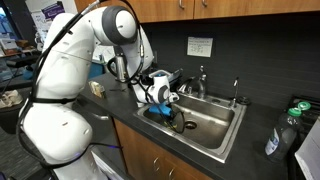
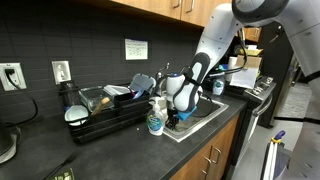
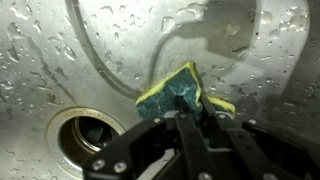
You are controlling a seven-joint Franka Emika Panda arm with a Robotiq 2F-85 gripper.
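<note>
While reaching down into the wet stainless sink [image 3: 60, 50], pinches a sponge [image 3: 182, 88] with the Robotiq gripper [image 3: 186, 112], both black fingers [image 3: 200, 145] pressed in on its near edge. Shows it past the fingertips in the wrist view, yellow foam showing along the rim and a dark teal scrub face turned toward the camera. Hangs up and to the side of the round drain [image 3: 85, 135], near it but clear of the opening. Throws a dark shadow on the droplet-covered metal behind. Cannot tell whether touching the basin floor or held just off it. Seen in both exterior views with the white arm [image 1: 110, 30] bent over the counter's edge and the wrist low inside the basin. Sits lower than the faucet [image 1: 200, 78] at the back rim in an exterior view. Beside the basin in an exterior view: a black dish rack [image 2: 100, 118] loaded with dishes, and a clear soap bottle [image 2: 155, 121] on the dark countertop [image 2: 120, 150] just between rack and gripper
</note>
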